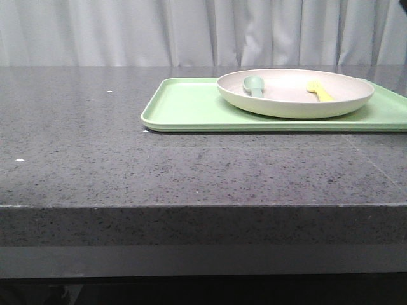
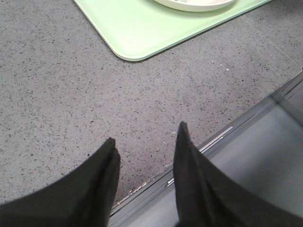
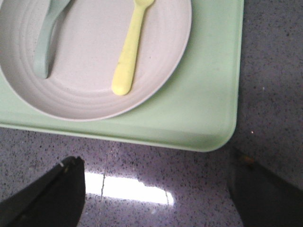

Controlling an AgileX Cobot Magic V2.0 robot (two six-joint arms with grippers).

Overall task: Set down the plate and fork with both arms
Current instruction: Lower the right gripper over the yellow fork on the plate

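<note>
The cream plate (image 1: 296, 101) rests on a light-green tray (image 1: 184, 108) at the right of the table. Inside the plate lies the small yellow fork (image 1: 320, 91), also the yellow fork (image 3: 130, 49) on the plate (image 3: 85, 101) in the right wrist view. My right gripper (image 3: 156, 163) hangs open over bare tabletop just short of the tray's near corner, holding nothing. My left gripper (image 2: 147, 137) is open and empty above the table's front edge, well away from the tray (image 2: 142, 28); only a sliver of the plate (image 2: 194, 5) shows there. Neither gripper appears in the front view.
A pale grey-green spoon (image 1: 255, 85) lies in the plate beside the fork, seen also as the spoon (image 3: 47, 42). The dark speckled tabletop (image 1: 95, 140) stretches left of the tray. Its front edge (image 2: 199, 151) drops off right beneath my left gripper.
</note>
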